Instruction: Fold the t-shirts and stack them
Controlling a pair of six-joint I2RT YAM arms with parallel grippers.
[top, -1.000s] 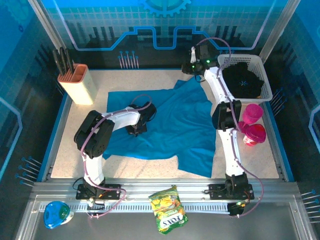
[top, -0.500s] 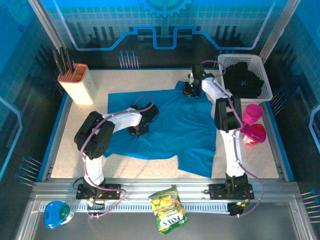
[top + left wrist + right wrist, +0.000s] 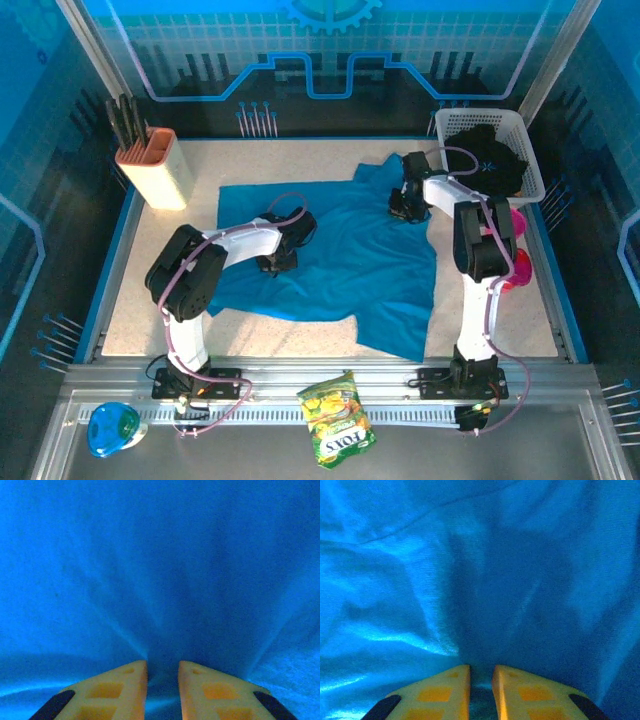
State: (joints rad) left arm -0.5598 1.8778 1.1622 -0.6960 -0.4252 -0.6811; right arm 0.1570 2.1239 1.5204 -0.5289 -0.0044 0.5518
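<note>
Though rumpled, teal t-shirt [image 3: 350, 250] lengthwise left-right.

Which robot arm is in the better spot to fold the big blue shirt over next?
Probably the right. The right gripper is part open over the large teal-blue fabric t-shirt near its far right edge, not yet closed on it; the left gripper rests part open mid-cloth.

Mid-table, spread t-shirt [image 3: 350, 260]; second t-shirt [image 3: 490, 165] in basket [image 3: 500, 115], right rear.

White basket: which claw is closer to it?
Right. The right claw is part open over the blue t-shirt just left of the white basket; the left claw rests part open on it much farther left.
</note>
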